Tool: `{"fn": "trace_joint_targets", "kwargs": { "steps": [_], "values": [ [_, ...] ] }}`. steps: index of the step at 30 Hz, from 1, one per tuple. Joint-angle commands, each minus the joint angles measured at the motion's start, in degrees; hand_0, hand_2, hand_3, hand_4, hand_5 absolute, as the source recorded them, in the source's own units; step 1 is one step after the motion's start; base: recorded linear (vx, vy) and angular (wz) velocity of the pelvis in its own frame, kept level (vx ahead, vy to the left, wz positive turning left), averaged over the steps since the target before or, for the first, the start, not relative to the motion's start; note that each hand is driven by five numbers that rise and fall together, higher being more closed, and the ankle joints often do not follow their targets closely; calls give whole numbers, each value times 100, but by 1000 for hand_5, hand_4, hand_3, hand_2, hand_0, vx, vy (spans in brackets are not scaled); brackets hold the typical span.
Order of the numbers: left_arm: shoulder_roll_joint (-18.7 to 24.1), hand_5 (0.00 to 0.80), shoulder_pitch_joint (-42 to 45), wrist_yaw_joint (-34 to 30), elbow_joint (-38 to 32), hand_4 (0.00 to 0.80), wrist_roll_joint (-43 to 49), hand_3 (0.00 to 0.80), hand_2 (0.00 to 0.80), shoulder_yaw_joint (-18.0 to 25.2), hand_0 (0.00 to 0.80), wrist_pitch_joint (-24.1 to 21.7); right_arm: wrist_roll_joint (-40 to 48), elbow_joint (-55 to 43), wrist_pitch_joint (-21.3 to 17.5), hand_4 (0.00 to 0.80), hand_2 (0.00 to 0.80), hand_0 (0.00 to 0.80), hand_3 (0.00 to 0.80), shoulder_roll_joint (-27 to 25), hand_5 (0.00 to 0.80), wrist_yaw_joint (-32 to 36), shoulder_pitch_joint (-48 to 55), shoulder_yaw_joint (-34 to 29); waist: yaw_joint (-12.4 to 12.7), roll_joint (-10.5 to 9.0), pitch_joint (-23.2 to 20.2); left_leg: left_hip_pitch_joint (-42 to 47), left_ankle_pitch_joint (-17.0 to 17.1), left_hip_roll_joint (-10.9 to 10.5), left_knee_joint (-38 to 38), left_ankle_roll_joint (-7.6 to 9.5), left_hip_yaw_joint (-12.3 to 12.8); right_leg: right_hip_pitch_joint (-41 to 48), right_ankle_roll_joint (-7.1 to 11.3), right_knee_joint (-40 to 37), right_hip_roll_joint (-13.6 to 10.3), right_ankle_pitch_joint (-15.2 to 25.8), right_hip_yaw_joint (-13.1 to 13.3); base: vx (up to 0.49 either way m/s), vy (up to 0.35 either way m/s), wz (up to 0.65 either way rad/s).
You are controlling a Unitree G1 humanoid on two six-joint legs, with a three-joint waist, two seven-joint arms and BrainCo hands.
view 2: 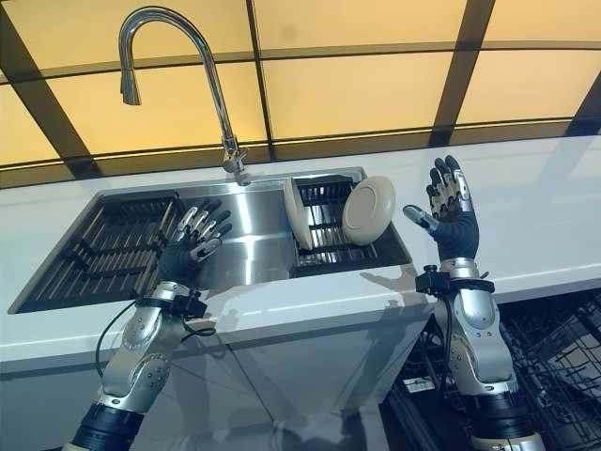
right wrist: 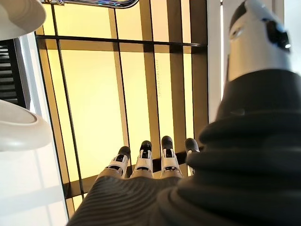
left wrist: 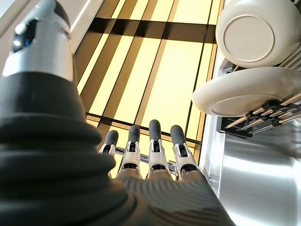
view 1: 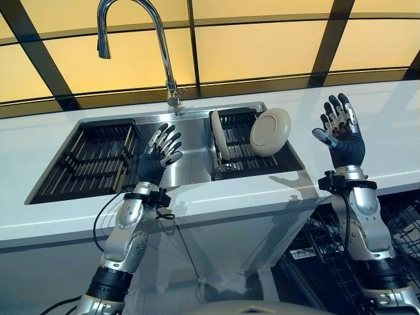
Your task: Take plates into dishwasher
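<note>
Two cream plates stand on edge in the dark wire rack (view 1: pixel 246 157) in the right side of the sink. The larger round plate (view 1: pixel 270 131) leans at the rack's right end, its underside showing. The second plate (view 1: pixel 218 134) stands edge-on at the left end, apart from it. Both unheld.

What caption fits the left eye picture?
Both hands, left and right, open and empty beside two plates racked in the sink.

Two plates (view 1: pixel 269 131) stand in the sink's (view 1: pixel 190 147) right rack (view 1: pixel 239 157), faucet (view 1: pixel 134 39) behind, dishwasher (view 1: pixel 328 256) below right.
</note>
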Motion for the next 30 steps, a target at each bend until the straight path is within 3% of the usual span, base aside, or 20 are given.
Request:
{"fn": "trace_joint_targets", "kwargs": {
  "steps": [1,8,11,14,19,25,30],
  "values": [
    [260,0,-510,63,-102,0,149,0,0,156,0,-137,-608,-70,-151,0,0,0,0,-267,0,-271,-674,-298,114,-129,-123,227,-618,-91,38,311,-39,-324,-34,30,218,187,-246,0,0,0],
    [391,0,-643,150,-310,0,68,0,0,197,0,-158,-1937,-1,-66,0,0,0,0,-853,0,-849,-1128,-311,157,-148,-108,226,-617,-111,38,303,-106,-307,-32,30,212,182,-283,5,-2,2],
    [480,0,-723,145,-411,0,4,0,0,160,0,-130,-3124,217,-5,0,0,0,0,-1296,0,-1371,-1441,-191,197,-159,-114,228,-618,-120,38,298,-145,-291,-32,30,208,172,-310,13,-1,4],
    [577,0,-772,127,-512,0,-5,0,0,73,0,3,-4172,503,293,0,0,0,0,-1831,0,-1617,-1867,67,259,-184,-125,225,-612,-133,38,299,-206,-276,-28,30,206,163,-342,27,-8,4],
    [780,0,-832,22,-518,0,-169,0,0,-31,0,77,-5709,1194,743,0,0,0,0,-2691,0,-1753,-2778,908,420,-252,-170,212,-583,-161,38,295,-337,-240,-14,30,187,137,-452,58,-19,5],
    [1020,0,-800,-201,-606,0,-420,0,0,-82,0,163,-7098,1766,788,0,0,0,0,-3470,0,-1581,-3594,1973,600,-341,-218,149,-527,-201,38,299,-514,-244,10,30,163,113,-596,99,-31,18],
    [1221,0,-797,-347,-643,0,-567,0,0,-181,0,161,-7854,2214,705,0,0,0,0,-3769,0,-1407,-4143,2699,709,-384,-159,41,-484,-214,38,290,-610,-317,40,30,147,112,-702,83,-29,18]
  ]
}}
